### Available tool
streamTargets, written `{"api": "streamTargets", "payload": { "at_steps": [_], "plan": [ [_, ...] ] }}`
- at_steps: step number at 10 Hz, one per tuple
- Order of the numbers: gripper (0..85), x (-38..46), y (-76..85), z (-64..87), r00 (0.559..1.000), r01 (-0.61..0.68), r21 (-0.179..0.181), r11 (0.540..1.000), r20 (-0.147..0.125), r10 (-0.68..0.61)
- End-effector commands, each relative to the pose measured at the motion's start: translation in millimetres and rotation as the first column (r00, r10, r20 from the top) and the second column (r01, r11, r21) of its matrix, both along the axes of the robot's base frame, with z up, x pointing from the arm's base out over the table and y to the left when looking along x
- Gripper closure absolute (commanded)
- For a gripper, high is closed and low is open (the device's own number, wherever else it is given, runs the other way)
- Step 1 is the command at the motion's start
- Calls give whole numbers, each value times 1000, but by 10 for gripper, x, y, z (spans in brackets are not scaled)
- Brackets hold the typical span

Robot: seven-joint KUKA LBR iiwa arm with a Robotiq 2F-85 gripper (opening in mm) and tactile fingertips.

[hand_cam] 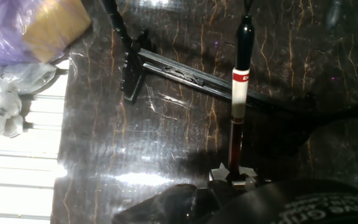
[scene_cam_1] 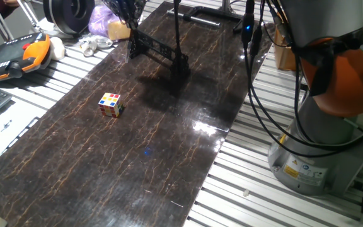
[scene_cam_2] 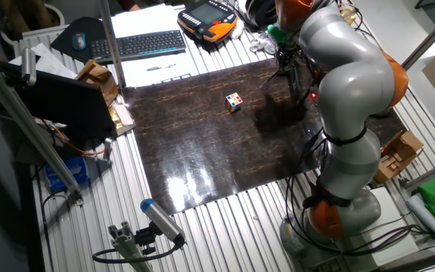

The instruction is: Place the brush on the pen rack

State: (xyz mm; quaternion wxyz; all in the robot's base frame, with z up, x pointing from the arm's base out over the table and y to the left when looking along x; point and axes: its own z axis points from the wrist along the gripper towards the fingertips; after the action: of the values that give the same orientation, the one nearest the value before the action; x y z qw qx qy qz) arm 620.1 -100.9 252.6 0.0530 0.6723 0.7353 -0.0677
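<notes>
The brush shows best in the hand view, in the centre-right of the frame: a thin stick standing almost vertical in the picture, with a black upper part, a white and red band in the middle, and a dark brownish lower part that goes down to the end effector at the bottom edge. The end effector is closed narrow on the lower end of the brush; only small light parts of its fingers are visible there.

The brush crosses over the long thin bar of the pen rack, which runs slanted from the upper left toward the right of this frame, with a blocky black foot at its left end. Whether the brush touches the bar I cannot tell.

In one fixed view the pen rack stands in the upper middle of the dark marble-pattern worktop, and a thin dark rod stands up from its right end. A multicoloured puzzle cube lies well apart, toward the left.

In the other fixed view the grey arm bends over from the lower right and reaches to the upper middle of the frame.
</notes>
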Motion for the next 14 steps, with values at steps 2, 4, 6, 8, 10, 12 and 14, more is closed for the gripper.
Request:
{"api": "streamTargets", "payload": {
  "at_steps": [2,4,6,8,10,12,14],
  "plan": [
    [840,7,-9,-8,1000,-2,-6,1000,4,2],
    [797,7,-20,-14,1000,-5,-3,1000,20,5],
    [570,6,-22,-18,1000,-4,-11,1000,31,4],
    [593,4,-28,-19,999,-14,-11,1000,33,14],
    [607,3,-28,-20,999,-17,-10,1000,36,18],
    [610,-7,-27,-9,998,-44,-7,999,37,44],
    [657,-87,-22,75,989,-143,-16,990,36,143]
  ]
}}
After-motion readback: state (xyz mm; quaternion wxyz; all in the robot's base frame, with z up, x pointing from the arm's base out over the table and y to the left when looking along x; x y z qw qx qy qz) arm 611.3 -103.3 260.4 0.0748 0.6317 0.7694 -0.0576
